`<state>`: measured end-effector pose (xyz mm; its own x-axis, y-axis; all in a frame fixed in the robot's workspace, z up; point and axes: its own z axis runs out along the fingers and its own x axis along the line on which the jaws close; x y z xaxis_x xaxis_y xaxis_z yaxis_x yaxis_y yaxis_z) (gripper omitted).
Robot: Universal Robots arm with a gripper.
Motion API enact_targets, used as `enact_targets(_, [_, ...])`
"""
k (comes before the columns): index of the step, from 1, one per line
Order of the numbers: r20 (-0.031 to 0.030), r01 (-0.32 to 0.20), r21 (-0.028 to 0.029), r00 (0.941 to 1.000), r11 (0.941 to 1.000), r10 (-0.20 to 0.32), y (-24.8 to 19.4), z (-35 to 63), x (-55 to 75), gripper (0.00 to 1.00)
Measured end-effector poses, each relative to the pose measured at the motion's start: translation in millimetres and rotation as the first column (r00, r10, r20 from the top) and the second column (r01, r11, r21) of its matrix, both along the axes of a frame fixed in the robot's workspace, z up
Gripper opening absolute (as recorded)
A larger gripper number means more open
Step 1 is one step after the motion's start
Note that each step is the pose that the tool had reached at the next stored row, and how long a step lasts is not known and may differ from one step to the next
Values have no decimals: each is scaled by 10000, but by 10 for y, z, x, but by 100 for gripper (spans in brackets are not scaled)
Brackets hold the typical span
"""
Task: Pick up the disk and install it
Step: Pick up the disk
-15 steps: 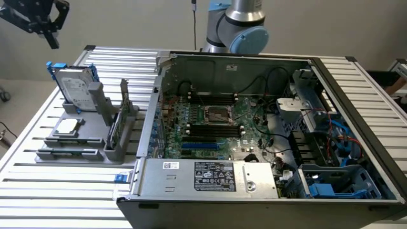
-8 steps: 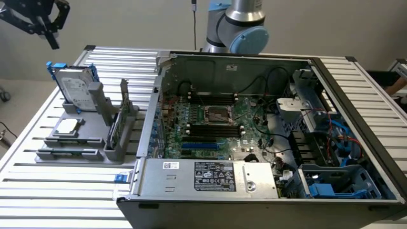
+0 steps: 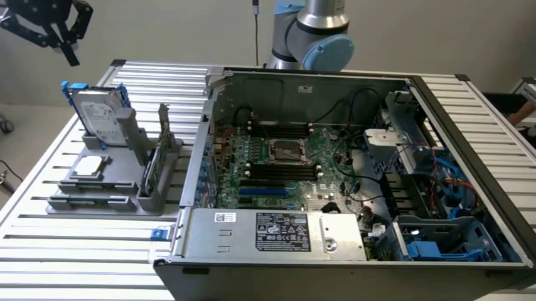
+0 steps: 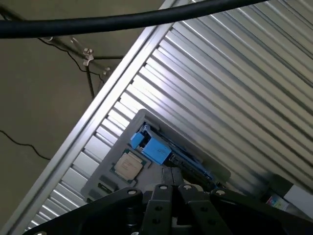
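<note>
Disk [image 3: 99,118] upright on edge in grey holder [image 3: 92,205] on slatted surface [image 3: 75,251], beside open computer case [image 3: 335,81]; gripper [image 3: 67,50] above it, apart, fingers [image 4: 164,196] pressed together, empty; disk likely stiff, fairly heavy, smooth, shock-sensitive; judge best hold across flat faces near top edge.

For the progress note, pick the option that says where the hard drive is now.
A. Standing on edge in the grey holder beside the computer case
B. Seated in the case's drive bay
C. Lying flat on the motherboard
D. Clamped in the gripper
A: the hard drive stands on edge in the grey holder on the slatted table, outside the open computer case, with the gripper above it and apart from it.
</note>
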<state>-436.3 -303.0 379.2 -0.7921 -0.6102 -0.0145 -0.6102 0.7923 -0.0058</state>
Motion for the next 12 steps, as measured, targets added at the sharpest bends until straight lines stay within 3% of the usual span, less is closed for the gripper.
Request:
enact_targets(6, [0,-1092,0,9940,9940,1092,0,-34,0,11])
enact_targets(12, [0,-2173,0,9761,9761,2173,0,-70,0,11])
